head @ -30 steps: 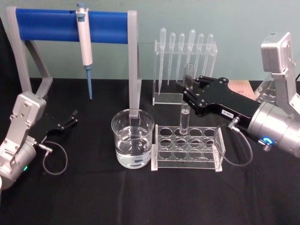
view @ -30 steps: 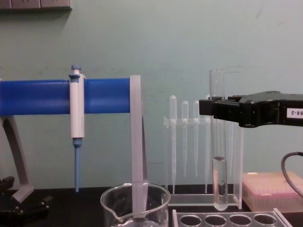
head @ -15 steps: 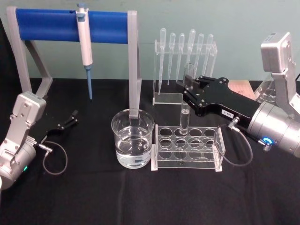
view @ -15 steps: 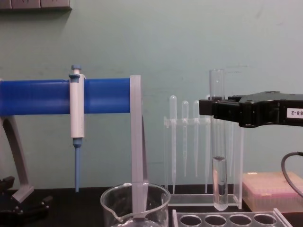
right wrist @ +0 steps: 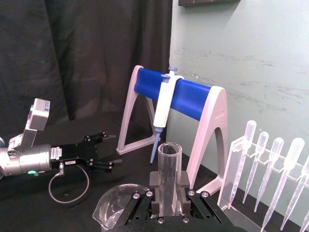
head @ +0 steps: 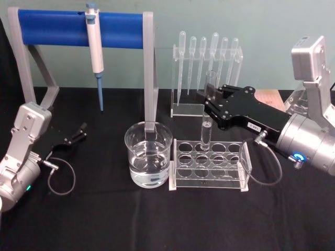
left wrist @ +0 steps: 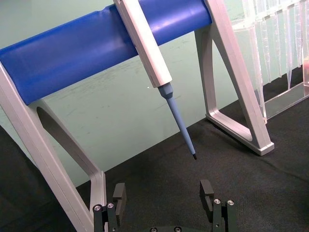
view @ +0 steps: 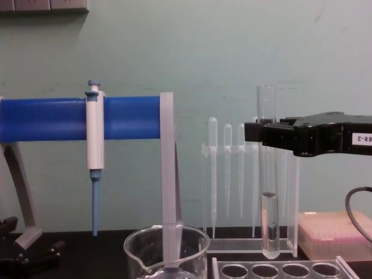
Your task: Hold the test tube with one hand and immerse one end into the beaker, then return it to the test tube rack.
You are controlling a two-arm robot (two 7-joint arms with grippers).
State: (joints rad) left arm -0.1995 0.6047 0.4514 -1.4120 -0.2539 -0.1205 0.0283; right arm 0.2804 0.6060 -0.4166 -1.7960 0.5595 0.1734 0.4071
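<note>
At the lower left of the head view, the left black pincer (head: 78, 132) is hovering idle above the black cloth worktop (head: 157, 219), its fingers standing apart and gripping nothing. Right of it, at centre frame, the wide clear glass beaker (head: 133, 151) is sitting part-filled with clear liquid, with the grey upright of the blue-barred stand (head: 150, 78) rising just behind it. Right of the beaker, the long clear glass test tube (view: 269, 192) is hanging upright with a little liquid in its round bottom. In the chest view that bottom is hovering just above the clear acrylic test tube rack (head: 245, 159) and is touching none of its holes. The right black pincer (head: 209, 103) is reaching in from the right edge and clamping the tube high up, below its open rim. The tube is being held still, though I cannot tell whether it goes to the rack or the beaker next. Either way, the tube should be kept vertical so the liquid is not spilling. It should be lifted well clear of the rack before sliding left, kept in front of the grey upright, and centred over the beaker's mouth or the chosen hole before lowering slowly.
</note>
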